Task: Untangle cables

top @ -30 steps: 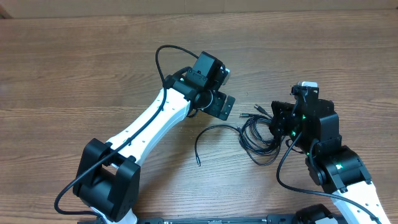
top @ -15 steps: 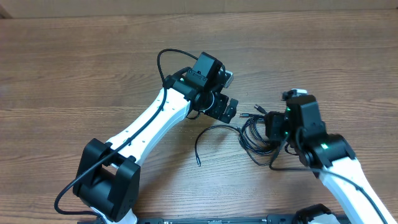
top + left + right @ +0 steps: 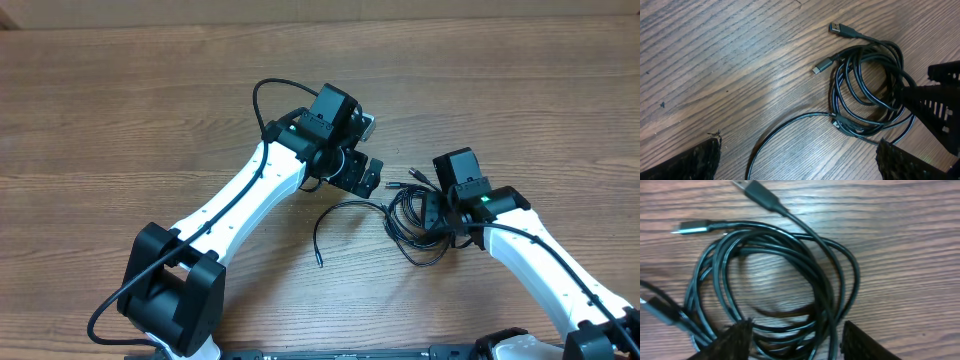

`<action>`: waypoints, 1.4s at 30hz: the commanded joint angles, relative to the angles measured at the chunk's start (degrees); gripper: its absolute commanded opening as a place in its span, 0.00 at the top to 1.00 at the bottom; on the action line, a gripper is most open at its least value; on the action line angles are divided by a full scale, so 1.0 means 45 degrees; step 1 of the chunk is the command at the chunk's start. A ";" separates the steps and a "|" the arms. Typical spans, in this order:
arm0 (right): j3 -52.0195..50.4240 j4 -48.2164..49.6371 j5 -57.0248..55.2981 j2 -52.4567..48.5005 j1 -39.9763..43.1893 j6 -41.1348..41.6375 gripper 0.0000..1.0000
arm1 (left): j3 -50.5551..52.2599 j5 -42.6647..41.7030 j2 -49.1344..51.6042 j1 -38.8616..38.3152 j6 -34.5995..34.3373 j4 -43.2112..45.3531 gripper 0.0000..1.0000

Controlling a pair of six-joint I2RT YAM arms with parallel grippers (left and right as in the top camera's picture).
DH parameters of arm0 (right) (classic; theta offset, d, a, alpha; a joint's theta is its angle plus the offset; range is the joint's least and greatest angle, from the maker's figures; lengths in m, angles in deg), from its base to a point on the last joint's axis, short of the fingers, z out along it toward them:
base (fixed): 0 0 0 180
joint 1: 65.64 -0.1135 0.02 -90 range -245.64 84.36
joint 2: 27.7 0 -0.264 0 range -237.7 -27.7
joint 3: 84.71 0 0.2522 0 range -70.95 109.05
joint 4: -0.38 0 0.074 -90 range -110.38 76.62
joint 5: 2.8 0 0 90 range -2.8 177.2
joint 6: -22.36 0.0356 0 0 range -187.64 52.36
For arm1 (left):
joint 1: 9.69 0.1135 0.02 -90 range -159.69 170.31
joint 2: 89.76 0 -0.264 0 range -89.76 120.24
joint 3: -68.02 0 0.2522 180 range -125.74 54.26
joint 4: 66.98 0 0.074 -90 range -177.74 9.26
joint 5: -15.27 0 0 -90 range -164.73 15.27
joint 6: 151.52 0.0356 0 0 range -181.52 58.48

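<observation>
The cables (image 3: 398, 225) are thin black cords in a loose coil on the wooden table, with one strand trailing left to a free end (image 3: 319, 262). In the left wrist view the coil (image 3: 836, 95) shows a USB plug (image 3: 840, 29) and a silver-tipped plug (image 3: 821, 66) at its top. My left gripper (image 3: 368, 178) hovers open just left of the coil; its fingers (image 3: 685, 162) frame bare wood and the trailing strand. My right gripper (image 3: 432, 212) is open over the coil's right side. In the right wrist view several strands (image 3: 826, 287) pass between its fingertips (image 3: 730, 342).
The wooden table (image 3: 120, 110) runs in all directions around the coil. The right gripper's black body (image 3: 940, 100) sits at the coil's right edge in the left wrist view. The two grippers are close, with only the coil between them.
The right gripper has gone from shut to open and come down onto the coil's right side. The left gripper turned slightly early on and then stayed put, open.
</observation>
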 commanded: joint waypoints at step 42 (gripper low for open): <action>-0.1525 0.1467 -0.0495 -0.0219 0.0034 -0.0199 0.62 | -0.0121 -0.0194 0.0117 0.0053 -0.0034 0.0053 0.00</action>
